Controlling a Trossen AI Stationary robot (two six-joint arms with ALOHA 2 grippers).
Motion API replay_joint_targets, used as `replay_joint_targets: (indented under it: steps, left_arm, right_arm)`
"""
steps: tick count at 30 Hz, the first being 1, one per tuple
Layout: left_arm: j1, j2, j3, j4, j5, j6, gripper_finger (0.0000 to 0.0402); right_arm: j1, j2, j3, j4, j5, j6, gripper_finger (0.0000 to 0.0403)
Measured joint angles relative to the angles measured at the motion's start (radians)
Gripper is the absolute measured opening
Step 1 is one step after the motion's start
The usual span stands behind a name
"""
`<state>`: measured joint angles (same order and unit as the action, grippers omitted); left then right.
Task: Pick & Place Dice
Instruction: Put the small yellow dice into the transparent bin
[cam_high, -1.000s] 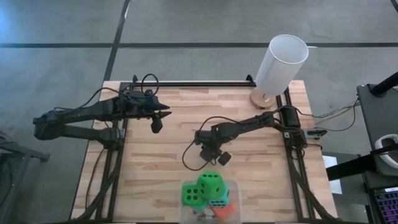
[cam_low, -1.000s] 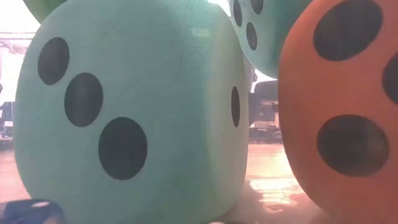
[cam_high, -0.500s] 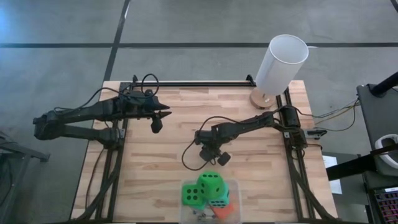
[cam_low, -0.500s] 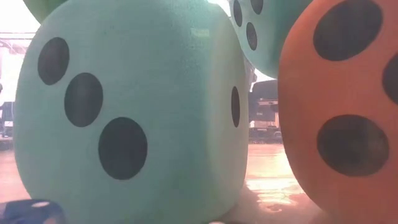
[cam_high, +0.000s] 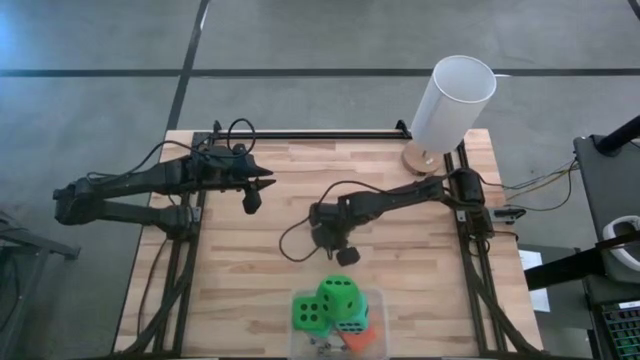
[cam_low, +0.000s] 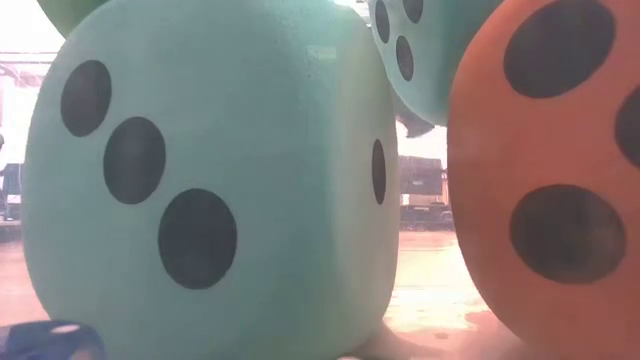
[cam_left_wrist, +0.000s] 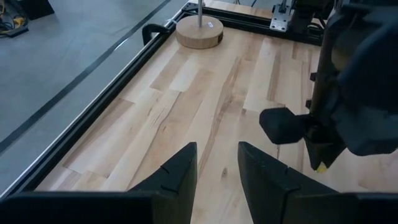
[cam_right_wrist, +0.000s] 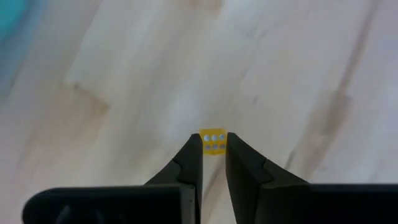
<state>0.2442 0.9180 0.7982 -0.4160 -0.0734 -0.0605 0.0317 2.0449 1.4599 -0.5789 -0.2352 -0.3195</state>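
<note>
Dice are piled at the near edge of the counter (cam_high: 230, 260): two bright green ones (cam_high: 311, 313) (cam_high: 338, 295) on top, a teal one (cam_high: 352, 321) beside them and an orange-red one (cam_high: 361, 338) at the pile's right corner. From the low view the teal die (cam_low: 215, 180) fills most of the frame with a three-pip face, the orange-red die (cam_low: 545, 170) stands just right of it, and a second teal die (cam_low: 425, 50) sits above the gap between them. The right claw (cam_high: 343, 256) hangs over the counter's middle, just behind the pile and apart from it. Its wrist view shows its fingers (cam_right_wrist: 189, 163) pressed close around a tiny yellow die (cam_right_wrist: 213, 142) with white pips, pinched at the fingertips above bare wood. The same yellow speck shows under that claw (cam_left_wrist: 321, 167) in the left wrist view. The left claw (cam_high: 253, 200) waits over the left rear part of the counter, its fingers (cam_left_wrist: 177, 174) a little apart with nothing between them. A white lamp (cam_high: 450, 105) on a round wooden base stands at the far right corner.
</note>
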Motion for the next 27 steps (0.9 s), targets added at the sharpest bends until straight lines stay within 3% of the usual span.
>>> replay_joint_targets:
  steps: [11,16,20,27]
  left_arm:
    - [0.0,0.0,0.002,0.01,0.033,-0.002,0.012]
    - [0.0,0.0,0.002,0.02,0.041,-0.002,0.0121]
    - [0.0,-0.002,0.002,0.024,0.041,0.006,0.0122]
    - [0.0,-0.003,0.002,0.023,0.041,0.012,0.0122]
  right_arm:
    - [-0.043,-0.077,0.137,-0.201,0.039,0.194,0.0038]
    - [-0.05,-0.172,0.229,-0.312,0.167,0.25,0.0038]
    - [-0.053,-0.246,0.311,-0.338,0.212,0.346,0.0038]
    - [-0.006,-0.323,0.426,-0.407,0.203,0.464,0.0038]
